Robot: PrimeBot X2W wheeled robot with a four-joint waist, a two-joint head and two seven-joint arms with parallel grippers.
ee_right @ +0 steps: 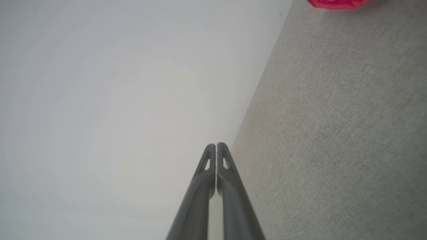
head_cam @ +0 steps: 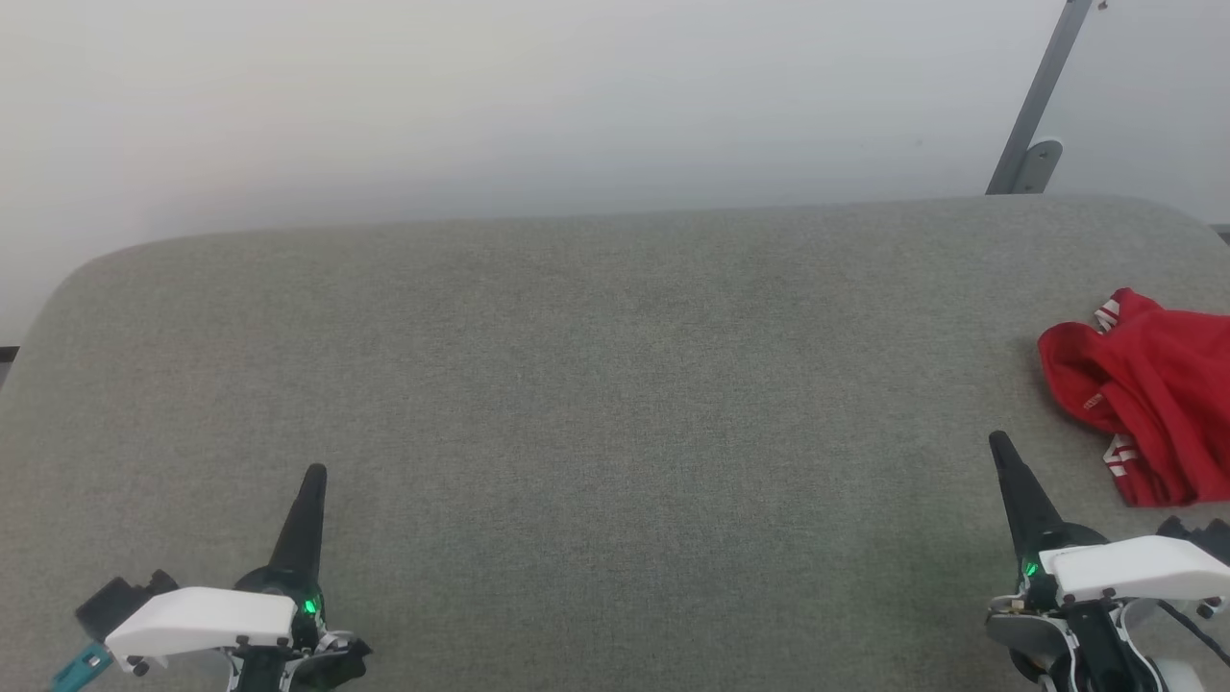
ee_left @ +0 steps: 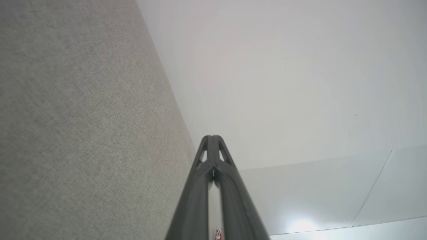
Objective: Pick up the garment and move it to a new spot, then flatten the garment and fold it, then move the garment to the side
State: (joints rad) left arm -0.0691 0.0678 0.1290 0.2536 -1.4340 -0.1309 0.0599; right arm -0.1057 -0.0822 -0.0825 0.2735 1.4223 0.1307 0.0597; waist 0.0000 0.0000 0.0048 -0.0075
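Note:
The garment [head_cam: 1158,399] is a crumpled red heap with bits of white-red striped trim, lying at the far right of the grey fabric surface [head_cam: 615,384] and cut off by the picture's edge. A sliver of its red cloth [ee_right: 335,3] shows at the top of the right wrist view. My right gripper [head_cam: 999,442] is shut and empty, a short way left of and nearer than the heap. At the lower left my left gripper [head_cam: 315,473] is shut too, holding nothing, far from the garment. Both pairs of dark fingers [ee_left: 212,138] [ee_right: 216,146] press together.
A pale wall [head_cam: 538,106] rises behind the surface's far edge. A grey metal bracket [head_cam: 1036,115] leans against the wall at the back right. The surface's rounded corners fall away at the far left and far right.

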